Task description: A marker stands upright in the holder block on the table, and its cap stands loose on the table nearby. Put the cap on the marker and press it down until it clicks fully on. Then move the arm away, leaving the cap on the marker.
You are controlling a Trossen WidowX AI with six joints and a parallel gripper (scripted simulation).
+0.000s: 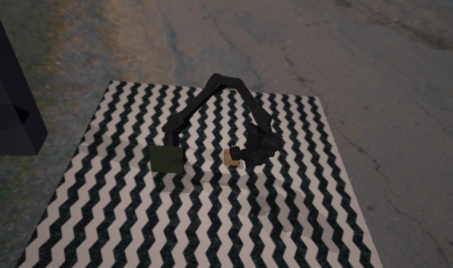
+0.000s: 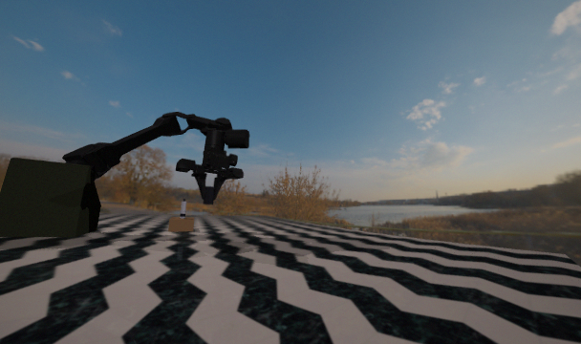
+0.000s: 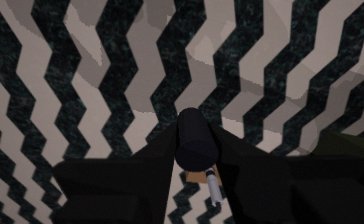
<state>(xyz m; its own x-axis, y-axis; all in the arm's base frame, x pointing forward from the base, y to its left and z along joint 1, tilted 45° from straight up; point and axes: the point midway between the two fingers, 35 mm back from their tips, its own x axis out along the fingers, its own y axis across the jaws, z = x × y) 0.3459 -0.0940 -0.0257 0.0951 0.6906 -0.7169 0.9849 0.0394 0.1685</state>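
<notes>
Gripping the dark cylindrical cap [image 3: 197, 142], the black pincer [image 2: 208, 197] [image 3: 191, 126] hangs above the zigzag-striped counter [image 1: 219, 216] [image 2: 252, 296] [image 3: 148, 90], near the white marker [image 2: 183, 208] [image 3: 214, 187] upright in its tan block [image 1: 232, 161] [image 2: 181, 225] [image 3: 197, 177]; overhead, the arm hides the marker.

Black-and-white zigzag table [image 1: 219, 231] [image 2: 367, 268] [image 3: 148, 90] under a small orange-brown holder block [image 1: 232, 162] [image 2: 181, 225] [image 3: 197, 177]

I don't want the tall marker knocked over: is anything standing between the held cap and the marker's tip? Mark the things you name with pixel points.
Nothing visible stands between the dark cylindrical cap [image 3: 197, 142] and the white marker [image 2: 183, 208] [image 3: 214, 187], upright in its tan block [image 2: 181, 225] [image 3: 197, 177] [image 1: 231, 162].
</notes>
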